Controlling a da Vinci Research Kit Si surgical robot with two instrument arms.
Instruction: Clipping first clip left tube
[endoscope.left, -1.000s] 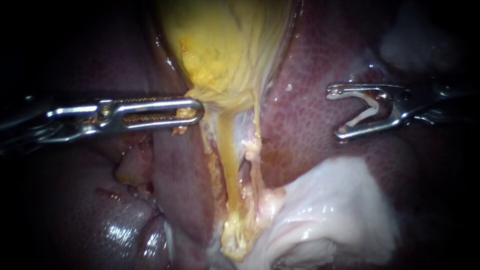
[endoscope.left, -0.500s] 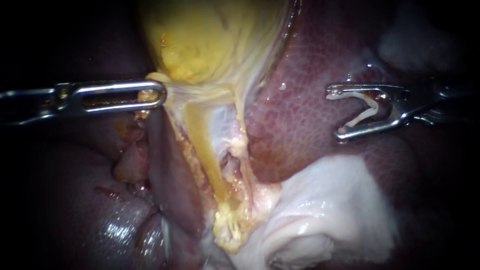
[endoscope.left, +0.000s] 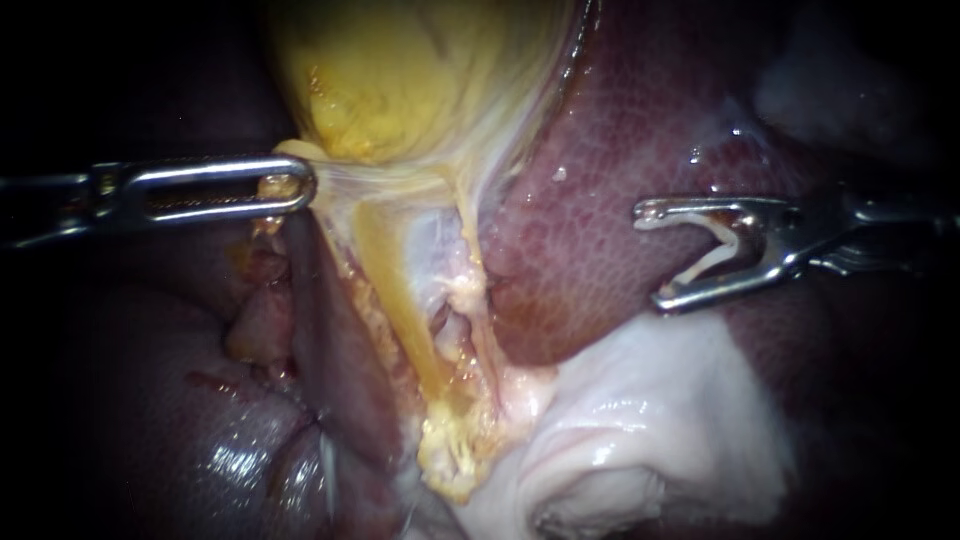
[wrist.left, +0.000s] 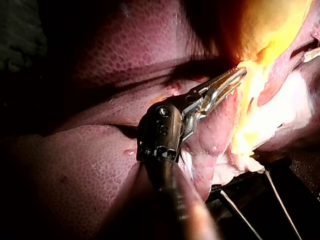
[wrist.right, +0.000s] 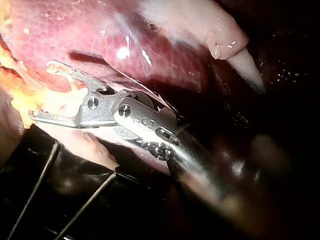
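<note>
The yellow gallbladder (endoscope.left: 400, 70) hangs at the top centre. My left instrument (endoscope.left: 295, 185) is shut on the tissue at its neck and holds it out to the left; the left wrist view shows those jaws (wrist.left: 239, 75) on the same yellow tissue. Below the neck two tubes run down: the broad yellow left tube (endoscope.left: 395, 290) and the thin pale right tube (endoscope.left: 478, 300). My right instrument (endoscope.left: 650, 255) is over the liver (endoscope.left: 600, 130), well to the right of both tubes. Its jaws stand wide apart with a white clip (endoscope.left: 725, 245) seated between them, touching both.
Pale white tissue (endoscope.left: 650, 400) lies below the right instrument. Dark glistening liver lobes (endoscope.left: 200, 400) fill the lower left. In the right wrist view the jaws (wrist.right: 40, 90) hover beside the liver (wrist.right: 75, 35), with thin dark wires (wrist.right: 35, 190) under them.
My left instrument has pulled the gallbladder neck to the left and slightly up, so the tubes now slant and are spread. My right instrument has shifted a little left and down.
</note>
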